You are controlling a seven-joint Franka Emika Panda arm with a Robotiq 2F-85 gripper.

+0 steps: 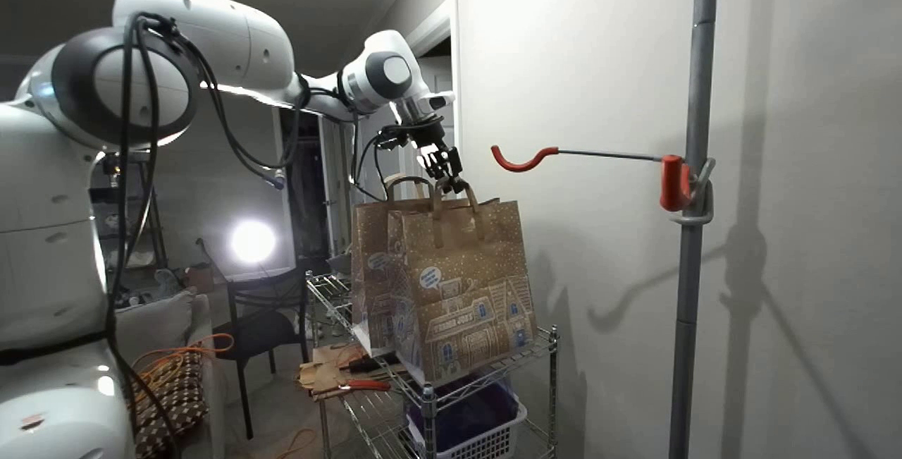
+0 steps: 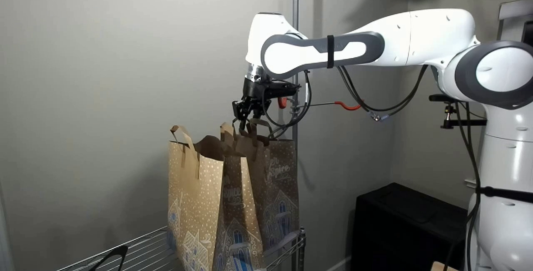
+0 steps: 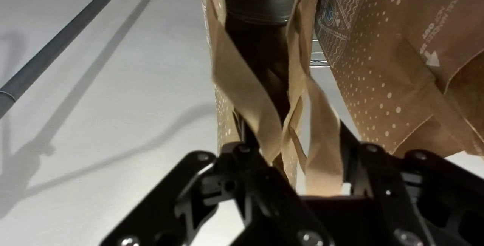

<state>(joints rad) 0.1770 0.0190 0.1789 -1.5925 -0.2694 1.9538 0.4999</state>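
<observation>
Handles (image 3: 245, 79) of a brown paper bag (image 1: 479, 283) run up between the parted fingers of the gripper (image 3: 298, 140). We see the jaws standing open, with slack paper between them and a pale gap showing, so nothing looks pinched to us. The bag sits on the wire shelf (image 2: 143, 249), close beside a second bag (image 2: 195, 187), and its base reaches the shelf's edge.

Slipping is our main worry: the handles are twisted and lie apart, so jaws that close unevenly could catch one and let the other slide out. Hung from one handle, the bag would tilt, and the dark rounded thing (image 3: 262, 0) inside could shift or spill; we cannot judge its weight. The paper could also tear where the handles join the bag if the pull comes sharp or sideways. With the second bag so close, a sideways drag could knock it over. A swinging bag could also catch on the red hook (image 1: 520, 168) or bump the pole (image 1: 690, 261), though we cannot tell how far off they stand.
</observation>
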